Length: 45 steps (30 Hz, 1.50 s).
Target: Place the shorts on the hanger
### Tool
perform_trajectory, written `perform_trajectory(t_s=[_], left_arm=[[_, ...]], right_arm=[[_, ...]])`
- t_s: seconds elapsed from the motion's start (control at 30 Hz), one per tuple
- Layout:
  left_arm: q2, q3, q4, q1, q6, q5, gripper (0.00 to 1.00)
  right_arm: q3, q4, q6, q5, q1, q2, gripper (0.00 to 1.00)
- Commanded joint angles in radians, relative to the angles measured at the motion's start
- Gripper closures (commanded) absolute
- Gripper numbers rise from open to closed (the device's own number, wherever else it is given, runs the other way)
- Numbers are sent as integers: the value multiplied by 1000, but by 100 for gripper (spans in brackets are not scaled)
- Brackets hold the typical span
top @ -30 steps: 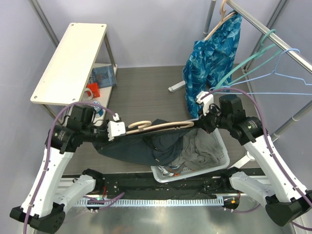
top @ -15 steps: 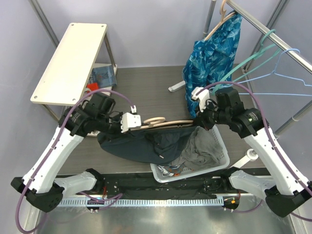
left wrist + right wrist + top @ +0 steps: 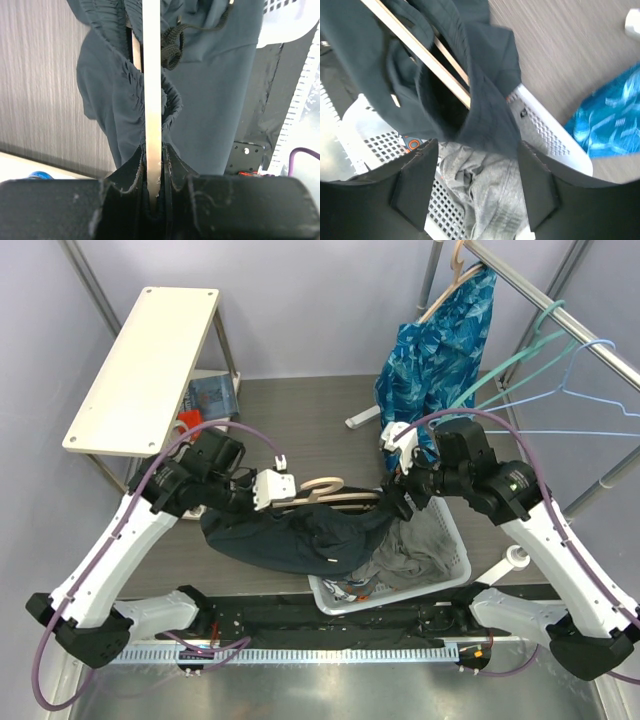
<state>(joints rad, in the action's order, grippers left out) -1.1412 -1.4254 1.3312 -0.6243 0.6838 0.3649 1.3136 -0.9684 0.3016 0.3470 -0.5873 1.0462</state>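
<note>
The beige hanger (image 3: 345, 499) hangs level above the table, and my left gripper (image 3: 275, 488) is shut on its left arm. Seen from the left wrist, the pads clamp the pale bar (image 3: 151, 100). The dark navy shorts (image 3: 300, 535) hang from the hanger with the waistband gathered round the bar, drawstring dangling (image 3: 172, 45). My right gripper (image 3: 400, 495) stands open at the hanger's right end. In the right wrist view its fingers (image 3: 415, 185) spread wide, with the shorts (image 3: 370, 75) and hanger (image 3: 420, 47) just beyond them and nothing pinched.
A white perforated basket (image 3: 455, 575) holding a grey cloth (image 3: 420, 545) sits under the right gripper. A blue leaf-patterned garment (image 3: 435, 360) hangs from the rail (image 3: 560, 310) beside a teal hanger (image 3: 510, 365) and a pale-blue wire hanger (image 3: 590, 390). A white shelf (image 3: 140, 360) stands at the left.
The right gripper has opened and let go of the shorts. The left arm carried the hanger to the right, and the shorts now bunch closer along it.
</note>
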Motion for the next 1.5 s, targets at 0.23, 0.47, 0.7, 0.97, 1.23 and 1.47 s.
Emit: perform_trajectory(t_s=[0.23, 0.47, 0.7, 0.97, 1.23, 1.47], left_arm=[[9, -111, 26, -2, 175, 227, 100], [-61, -197, 22, -2, 161, 256, 100], [-81, -242, 14, -2, 171, 298, 100], [-6, -190, -200, 3, -1, 237, 78], [147, -58, -573, 128, -317, 108, 17], [181, -52, -784, 181, -636, -43, 14]], right_arm=[[248, -10, 126, 389, -38, 69, 27], [299, 43, 119, 342, -177, 147, 28], [308, 17, 160, 296, -240, 206, 61], [283, 69, -44, 152, -243, 131, 99], [311, 63, -162, -81, -243, 17, 99], [375, 106, -336, -157, -192, 15, 99]])
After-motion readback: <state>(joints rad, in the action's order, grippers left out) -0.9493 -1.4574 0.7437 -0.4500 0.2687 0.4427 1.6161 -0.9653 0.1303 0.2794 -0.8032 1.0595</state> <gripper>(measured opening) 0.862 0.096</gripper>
